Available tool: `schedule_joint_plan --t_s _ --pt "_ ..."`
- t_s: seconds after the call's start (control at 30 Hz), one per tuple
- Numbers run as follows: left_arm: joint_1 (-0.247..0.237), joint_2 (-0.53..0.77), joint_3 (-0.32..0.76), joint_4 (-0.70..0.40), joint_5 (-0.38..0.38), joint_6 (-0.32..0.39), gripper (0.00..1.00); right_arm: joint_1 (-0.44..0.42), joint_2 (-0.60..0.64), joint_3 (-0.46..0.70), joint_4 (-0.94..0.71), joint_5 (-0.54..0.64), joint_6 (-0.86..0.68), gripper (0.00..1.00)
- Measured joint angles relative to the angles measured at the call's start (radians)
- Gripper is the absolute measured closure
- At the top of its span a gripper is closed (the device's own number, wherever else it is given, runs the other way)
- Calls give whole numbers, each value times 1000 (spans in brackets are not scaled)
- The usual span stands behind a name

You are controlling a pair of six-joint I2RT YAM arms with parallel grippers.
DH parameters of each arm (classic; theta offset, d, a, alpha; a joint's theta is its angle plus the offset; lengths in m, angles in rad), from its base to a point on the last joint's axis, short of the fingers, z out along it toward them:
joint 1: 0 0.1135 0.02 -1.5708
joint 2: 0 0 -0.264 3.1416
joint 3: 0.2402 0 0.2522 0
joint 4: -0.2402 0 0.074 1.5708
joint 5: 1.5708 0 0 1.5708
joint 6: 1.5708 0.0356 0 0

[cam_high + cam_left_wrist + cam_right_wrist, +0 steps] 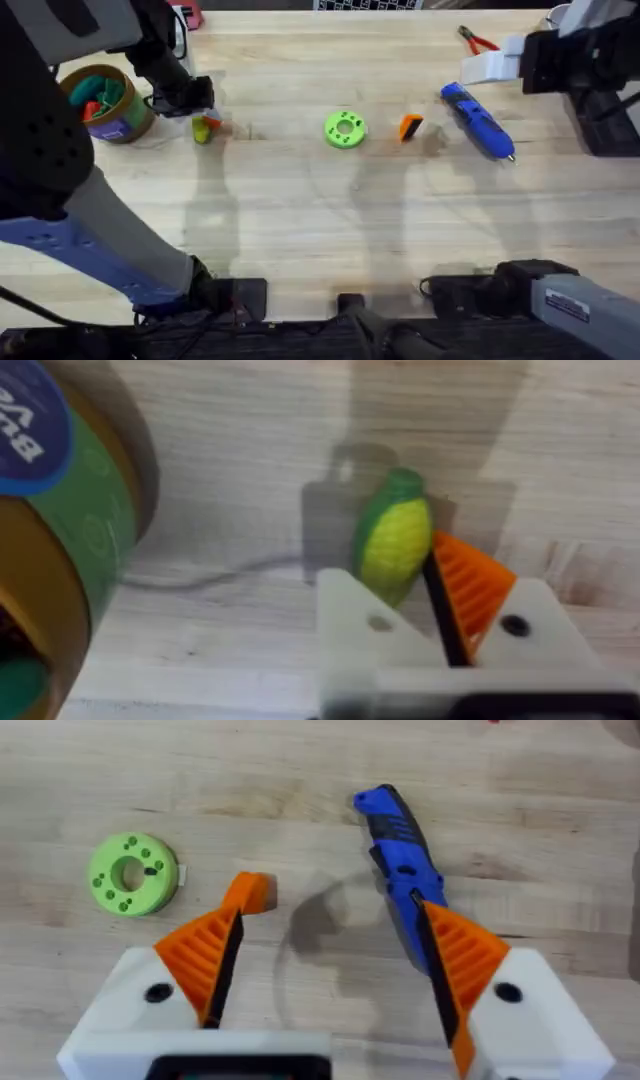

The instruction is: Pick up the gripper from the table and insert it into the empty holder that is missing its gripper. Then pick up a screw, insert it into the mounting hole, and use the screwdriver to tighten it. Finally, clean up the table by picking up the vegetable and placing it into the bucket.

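Yellow plastic, small and light: the vegetable (395,545) looks hard and smooth, so it could slip. It lies on the table right at the tips of the left gripper (430,610), beside its one orange fingertip, with the bucket (60,550) just beside it. The best place to hold it is across its fat yellow middle, not the thin green end. The orange fingertip sits on only one side of it, and I cannot tell if the fingers squeeze it yet.

The right gripper (330,970) is wide open and holds nothing. Just ahead of it lie the orange gripper piece (250,892) and the blue screwdriver (400,860). The orange piece is stiff and tiny; pinch its flat sides. The screwdriver is longer and heavier; hold its thick body.

Count: one vegetable, one bucket, one orange piece, one screwdriver, one green ring (133,875). The white block past the screwdriver is my own right gripper.
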Motion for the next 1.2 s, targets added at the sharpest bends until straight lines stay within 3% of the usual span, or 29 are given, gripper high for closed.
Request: schedule_joint_plan --t_s 0.1,0.67,0.87,1.2 --pt "0 0 0 0 2 0 982 0 0 0 0 0 0 7" --pt "-14 -15 40 -25 -2 0 982 0 0 0 0 0 0 7" --pt "-49 -198 53 -42 -5 -4 982 0 0 0 0 0 0 8" --pt "-50 -551 73 -170 -12 -15 982 0 0 0 0 0 0 7"
